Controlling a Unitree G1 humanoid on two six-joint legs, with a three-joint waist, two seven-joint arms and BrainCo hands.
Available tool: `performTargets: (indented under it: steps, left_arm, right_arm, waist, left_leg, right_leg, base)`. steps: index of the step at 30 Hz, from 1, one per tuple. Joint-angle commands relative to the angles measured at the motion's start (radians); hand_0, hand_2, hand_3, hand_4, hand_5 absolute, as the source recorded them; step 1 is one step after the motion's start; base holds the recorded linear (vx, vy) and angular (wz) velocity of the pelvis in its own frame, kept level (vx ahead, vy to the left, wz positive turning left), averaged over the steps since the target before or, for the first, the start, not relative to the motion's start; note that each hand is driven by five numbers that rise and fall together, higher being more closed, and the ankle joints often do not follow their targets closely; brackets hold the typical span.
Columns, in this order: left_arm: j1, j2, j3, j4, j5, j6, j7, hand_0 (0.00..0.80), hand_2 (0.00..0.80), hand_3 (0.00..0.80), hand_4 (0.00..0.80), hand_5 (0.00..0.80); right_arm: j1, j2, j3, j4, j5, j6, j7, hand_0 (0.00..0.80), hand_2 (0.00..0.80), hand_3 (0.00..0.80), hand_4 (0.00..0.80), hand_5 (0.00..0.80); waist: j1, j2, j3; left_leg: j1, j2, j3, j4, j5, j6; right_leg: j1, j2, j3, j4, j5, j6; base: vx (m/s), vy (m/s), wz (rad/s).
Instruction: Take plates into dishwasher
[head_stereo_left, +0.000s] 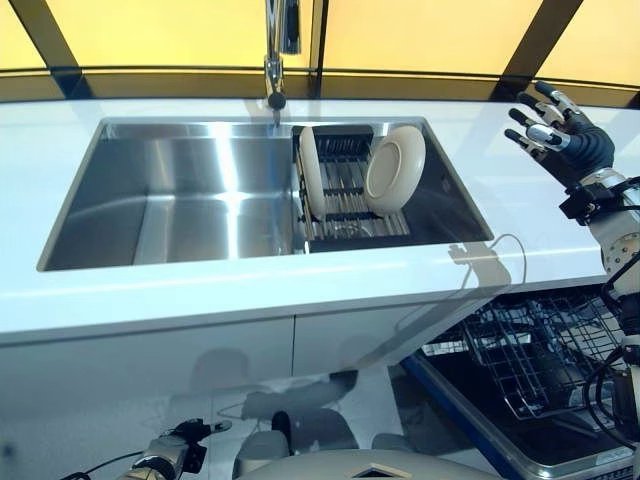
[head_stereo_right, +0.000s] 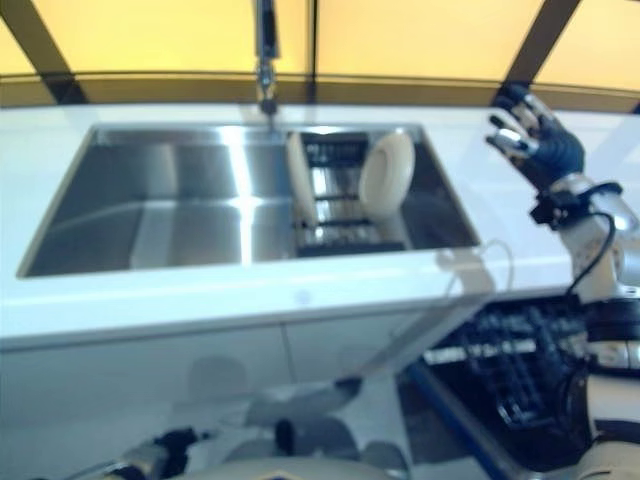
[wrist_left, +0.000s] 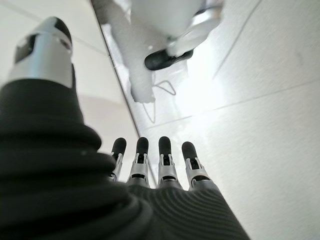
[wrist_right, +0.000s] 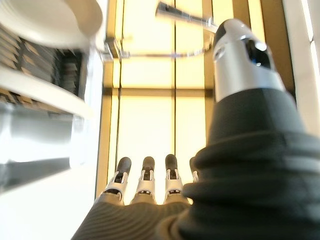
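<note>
Left eye view, plates (head_stereo_left: 394, 170) on edge in sink rack (head_stereo_left: 345, 190), right hand (head_stereo_left: 560, 135) spread, empty.

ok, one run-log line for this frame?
right hand: open, raised over counter | left hand: open, idle low | plates: two in sink rack | dishwasher rack: out

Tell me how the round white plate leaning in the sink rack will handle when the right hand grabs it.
The plate looks rigid and glazed, so probably slippery and breakable. It leans on edge in the rack, so a nudge may tip or roll it. The right hand is open above the counter, not touching it.
</note>
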Motion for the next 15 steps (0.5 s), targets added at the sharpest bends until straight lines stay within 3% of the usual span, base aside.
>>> performTargets:
  steps: [1, 6, 15]
  left_arm:
    - [-0.015, 0.042, -0.015, -0.033, 0.03, 0.036, -0.001, 0.0, 0.0, 0.0, 0.0, 0.0]
    - [-0.018, 0.027, -0.026, -0.06, 0.021, 0.056, -0.034, 0.0, 0.0, 0.0, 0.0, 0.0]
    - [0.005, -0.013, -0.073, -0.051, -0.023, 0.07, -0.012, 0.0, 0.0, 0.0, 0.0, 0.0]
  right_arm:
    - [-0.203, -0.106, 0.025, 0.131, 0.027, -0.046, -0.041, 0.0, 0.0, 0.0, 0.0, 0.0]
    - [-0.26, -0.125, 0.064, 0.132, 0.015, -0.006, -0.13, 0.0, 0.0, 0.0, 0.0, 0.0]
    - [-0.386, -0.11, 0.191, 0.189, -0.031, 0.067, -0.186, 0.0, 0.0, 0.0, 0.0, 0.0]
  waist:
    - [0.002, -0.033, 0.008]
    - [0.014, -0.037, -0.013]
    - [0.042, -0.038, -0.046]
  left_leg:
    - [0.037, 0.006, -0.047, 0.046, -0.087, -0.064]
    - [0.044, 0.02, -0.038, 0.007, -0.059, -0.086]
    - [0.043, 0.012, -0.011, -0.018, -0.055, -0.093]
  right_leg:
    - [0.003, 0.049, -0.005, -0.186, 0.208, -0.003]
    - [0.107, 0.079, -0.023, -0.292, 0.164, -0.018]
    - [0.193, 0.091, -0.06, -0.388, 0.15, -0.033]
  base:
    - [0.043, -0.133, 0.6]
    - [0.017, -0.055, 0.56]
    - [0.014, -0.013, -0.08]
